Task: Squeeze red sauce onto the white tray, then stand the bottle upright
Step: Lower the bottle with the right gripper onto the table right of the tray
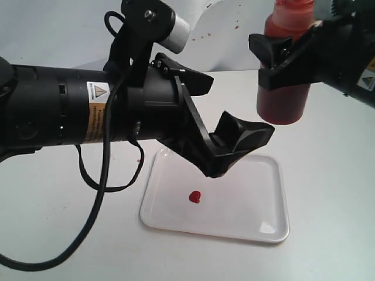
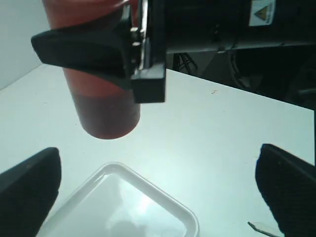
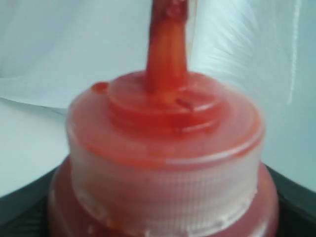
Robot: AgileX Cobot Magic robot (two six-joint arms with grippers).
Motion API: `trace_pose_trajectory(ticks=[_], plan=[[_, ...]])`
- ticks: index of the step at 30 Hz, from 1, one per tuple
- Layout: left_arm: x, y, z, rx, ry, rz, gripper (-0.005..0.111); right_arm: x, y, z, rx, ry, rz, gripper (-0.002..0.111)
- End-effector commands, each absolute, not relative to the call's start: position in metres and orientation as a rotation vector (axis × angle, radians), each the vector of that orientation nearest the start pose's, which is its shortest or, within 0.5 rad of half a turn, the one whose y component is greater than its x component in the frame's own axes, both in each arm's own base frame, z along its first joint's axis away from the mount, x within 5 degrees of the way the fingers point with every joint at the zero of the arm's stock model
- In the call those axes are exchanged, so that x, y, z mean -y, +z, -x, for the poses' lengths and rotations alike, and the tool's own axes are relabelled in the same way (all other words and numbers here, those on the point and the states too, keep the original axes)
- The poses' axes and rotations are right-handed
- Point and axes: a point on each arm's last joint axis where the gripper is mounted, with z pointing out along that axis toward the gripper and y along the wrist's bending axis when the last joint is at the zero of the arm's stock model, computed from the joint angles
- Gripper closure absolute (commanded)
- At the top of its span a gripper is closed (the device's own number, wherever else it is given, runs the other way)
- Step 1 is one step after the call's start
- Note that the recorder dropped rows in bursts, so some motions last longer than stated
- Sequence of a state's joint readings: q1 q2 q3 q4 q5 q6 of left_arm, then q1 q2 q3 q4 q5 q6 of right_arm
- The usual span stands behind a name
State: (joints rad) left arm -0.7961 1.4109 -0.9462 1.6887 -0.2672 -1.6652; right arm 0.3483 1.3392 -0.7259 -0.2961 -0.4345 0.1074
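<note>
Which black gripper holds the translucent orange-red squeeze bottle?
The right gripper, clamped round the bottle; the left gripper stands open and empty above the white plastic tray.

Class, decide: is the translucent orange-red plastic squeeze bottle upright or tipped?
Upright. The bottle is vertical, dark red sauce settled at its lower end, clamped by the right end effector.
</note>
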Motion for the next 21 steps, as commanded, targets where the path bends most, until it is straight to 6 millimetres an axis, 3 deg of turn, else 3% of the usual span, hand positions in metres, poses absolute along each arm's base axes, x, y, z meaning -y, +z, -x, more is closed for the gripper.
trace_pose_trajectory(ticks=[1, 5, 7, 13, 16, 21], plan=[[0.24, 0.306, -0.208, -1.778, -0.679, -0.955, 0.003, -0.105, 0.265, -0.299, -1.563, 0.116, 0.385, 0.108], [0.238, 0.305, -0.212, -1.785, -0.63, -0.921, 0.003, -0.101, 0.234, -0.319, -1.544, 0.054, 0.256, 0.108], [0.236, 0.304, -0.215, -1.79, -0.599, -0.898, 0.003, -0.103, 0.211, -0.331, -1.524, 0.031, 0.248, 0.108], [0.233, 0.299, -0.226, -1.815, -0.489, -0.824, 0.003, -0.111, 0.169, -0.366, -1.543, -0.001, 0.208, 0.108], [0.232, 0.292, -0.232, -1.837, -0.432, -0.795, 0.003, -0.114, 0.156, -0.382, -1.558, -0.012, 0.178, 0.108], [0.234, 0.277, -0.241, -1.869, -0.353, -0.784, 0.003, -0.111, 0.147, -0.39, -1.573, -0.067, 0.12, 0.108]])
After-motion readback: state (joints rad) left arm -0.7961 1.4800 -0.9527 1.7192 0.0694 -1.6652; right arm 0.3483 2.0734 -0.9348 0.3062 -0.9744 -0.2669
